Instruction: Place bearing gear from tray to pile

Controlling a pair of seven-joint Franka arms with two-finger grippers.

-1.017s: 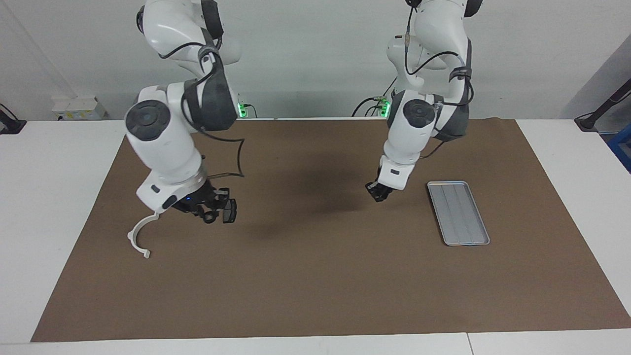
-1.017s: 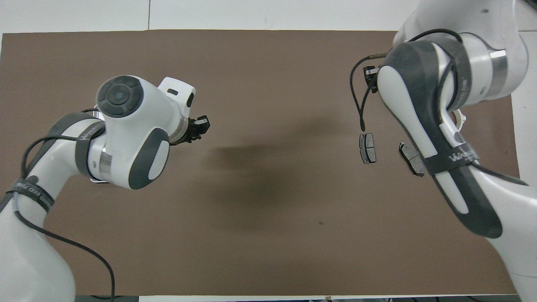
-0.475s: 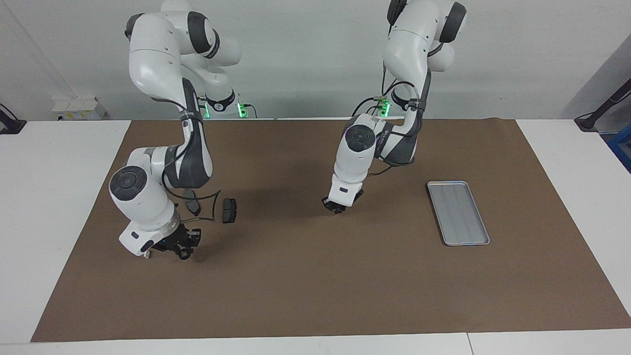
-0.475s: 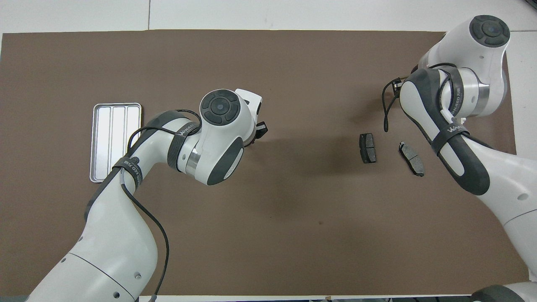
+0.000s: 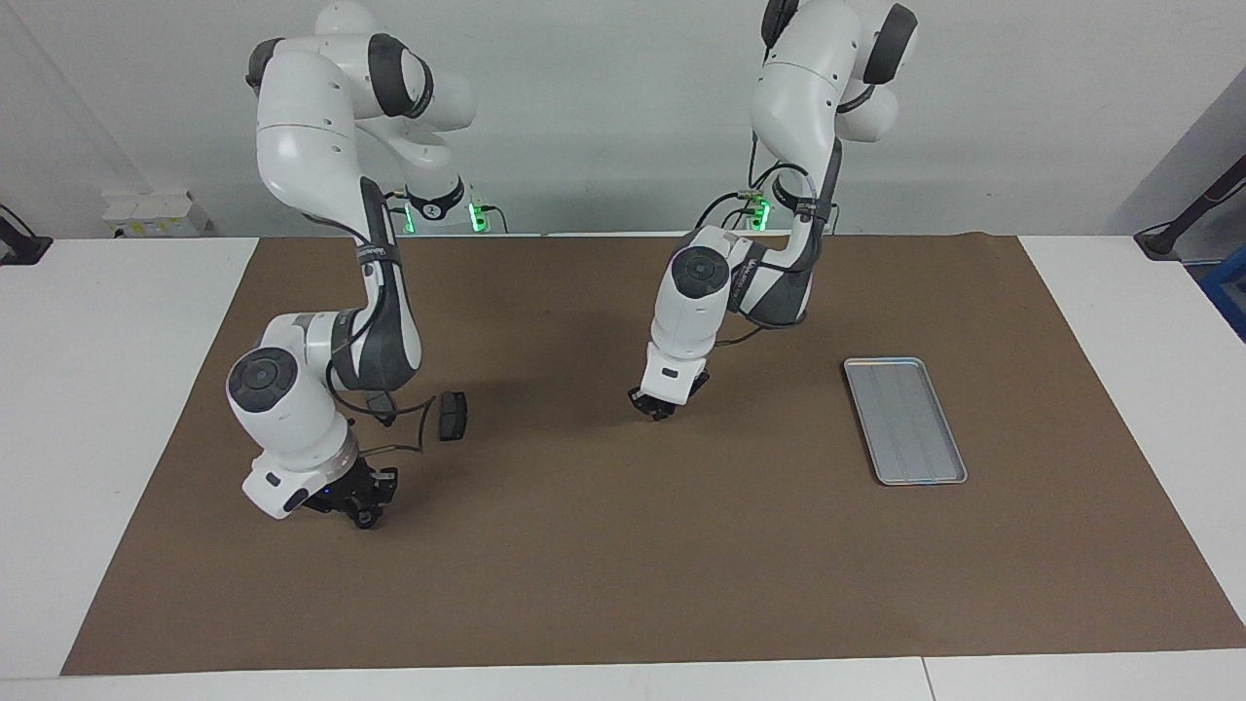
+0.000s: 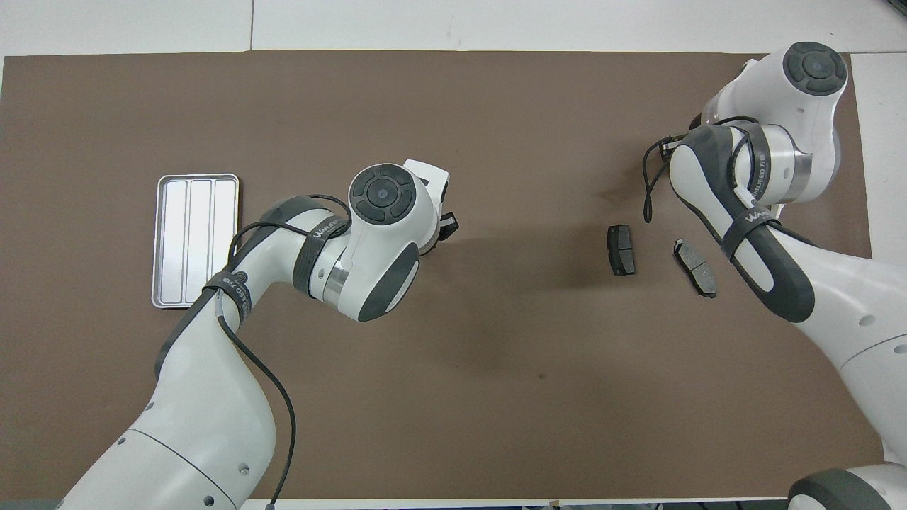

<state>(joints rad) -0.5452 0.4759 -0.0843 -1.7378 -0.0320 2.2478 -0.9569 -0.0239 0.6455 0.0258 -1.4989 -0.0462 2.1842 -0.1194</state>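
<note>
Tray: a flat silver-grey ridged metal tray (image 5: 905, 421) is seen on the brown mat (image 5: 623, 584), toward the left arm's end of the desk (image 5: 117, 389); it appears empty.
Bearing gear: none can be made out, in the tray or at either claw.
Pile: two dark grey brake pads (image 6: 621, 249) are laid toward the right arm's end.
Left claw (image 5: 662, 409): pinched closed, over mid-mat.
Right claw (image 5: 358, 504): low beside the pads; wide or narrow cannot be told.
Handling: the gear is judged small, stiff, smooth and dense, best gripped across its outer rim.

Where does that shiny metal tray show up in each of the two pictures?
Facing view: the tray lies on the brown mat toward the left arm's end of the table, at the picture's right.
Overhead view: the tray lies at the picture's left.
Shared landmark: the brake pad at the right arm's end.
</note>
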